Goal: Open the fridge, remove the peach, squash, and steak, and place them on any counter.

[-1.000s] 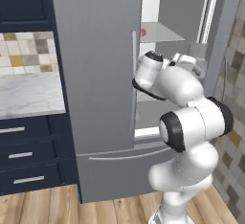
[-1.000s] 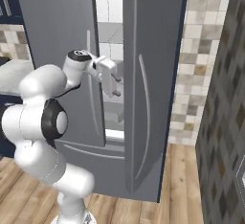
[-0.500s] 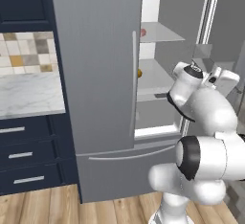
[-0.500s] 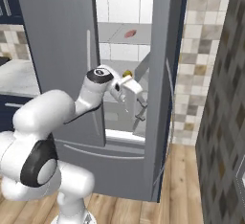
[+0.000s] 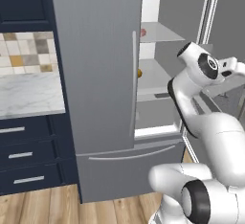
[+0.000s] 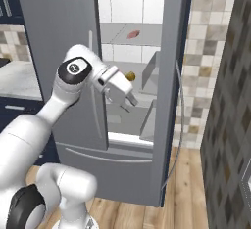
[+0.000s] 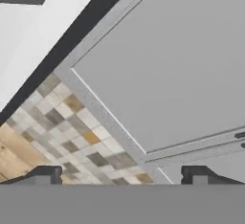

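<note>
The tall grey French-door fridge (image 6: 59,37) has its right door open. The flat pinkish-red steak (image 6: 133,34) is on its upper shelf; the yellow-orange squash (image 6: 130,76) is half hidden. The jaws (image 6: 128,105) are wide open, empty.

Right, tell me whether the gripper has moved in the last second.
Yes. In the right base view the gripper has swung right and down from beside the closed door's handle into the fridge opening, jaws open and empty.

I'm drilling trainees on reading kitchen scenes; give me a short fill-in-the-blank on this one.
1. The fridge has its right door swung ____.
2. The steak lies on the ____ shelf.
3. The gripper has its jaws ____ and holds nothing.

Missing words: open; upper; open
</note>
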Robot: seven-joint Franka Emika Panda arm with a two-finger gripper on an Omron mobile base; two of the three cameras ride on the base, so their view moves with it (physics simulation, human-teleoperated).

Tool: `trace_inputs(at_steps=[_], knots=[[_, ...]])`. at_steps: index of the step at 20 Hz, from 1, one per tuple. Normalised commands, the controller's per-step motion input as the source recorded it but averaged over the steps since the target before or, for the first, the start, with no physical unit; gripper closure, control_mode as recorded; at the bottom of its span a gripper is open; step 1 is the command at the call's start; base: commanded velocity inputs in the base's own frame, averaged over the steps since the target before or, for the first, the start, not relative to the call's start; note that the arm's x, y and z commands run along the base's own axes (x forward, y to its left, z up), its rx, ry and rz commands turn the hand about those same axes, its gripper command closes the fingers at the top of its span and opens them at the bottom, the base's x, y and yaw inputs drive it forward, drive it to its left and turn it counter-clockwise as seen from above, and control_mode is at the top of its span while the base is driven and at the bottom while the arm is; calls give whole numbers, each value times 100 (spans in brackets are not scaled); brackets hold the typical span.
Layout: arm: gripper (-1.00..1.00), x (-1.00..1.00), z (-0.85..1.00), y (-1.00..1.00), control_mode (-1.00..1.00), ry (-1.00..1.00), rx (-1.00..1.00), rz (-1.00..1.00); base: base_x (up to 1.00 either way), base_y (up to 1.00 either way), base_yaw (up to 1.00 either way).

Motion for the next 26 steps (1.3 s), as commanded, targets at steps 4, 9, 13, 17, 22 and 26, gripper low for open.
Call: trace_inputs(at_steps=[4, 9, 13, 17, 22, 26], knots=[[-100, 77, -12, 100, -100, -37, 6, 43, 0, 0, 0], [-100, 34, -31, 100, -100, -49, 6, 45, 0, 0, 0], [-100, 42, -6, 100, -100, -20, 4, 41, 0, 0, 0], [-100, 0, 0, 74, -100, 18, 6, 46, 0, 0, 0], [-100, 39, -6, 48, -100, 5, 24, 44, 0, 0, 0], [-100, 37, 1, 12, -100, 1, 12, 13, 0, 0, 0]])
